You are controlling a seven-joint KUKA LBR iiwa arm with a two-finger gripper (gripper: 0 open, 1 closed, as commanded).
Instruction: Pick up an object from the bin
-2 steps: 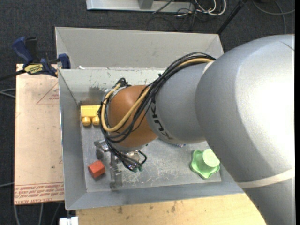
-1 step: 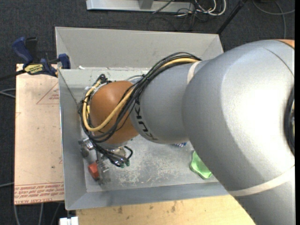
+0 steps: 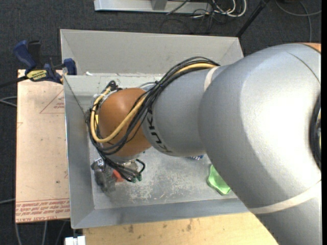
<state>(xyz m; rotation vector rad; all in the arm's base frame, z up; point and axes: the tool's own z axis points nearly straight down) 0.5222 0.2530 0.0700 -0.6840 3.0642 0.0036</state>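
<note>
My gripper (image 3: 105, 178) is low in the front left corner of the bin, close to the floor and the left wall. A small red thing shows right beside it, partly under the cables. A bright green soft-looking thing (image 3: 218, 181) lies on the bin floor at the front right, well away from the gripper and partly hidden by the arm. A small blue and white scrap (image 3: 196, 157) peeks out from under the arm just left of the green thing.
The big grey arm with its orange wrist cover and looped cables hides the middle and right of the bin. Bare scuffed floor shows along the front, between the gripper and the green thing. The bin's sloping walls stand close on the left and front.
</note>
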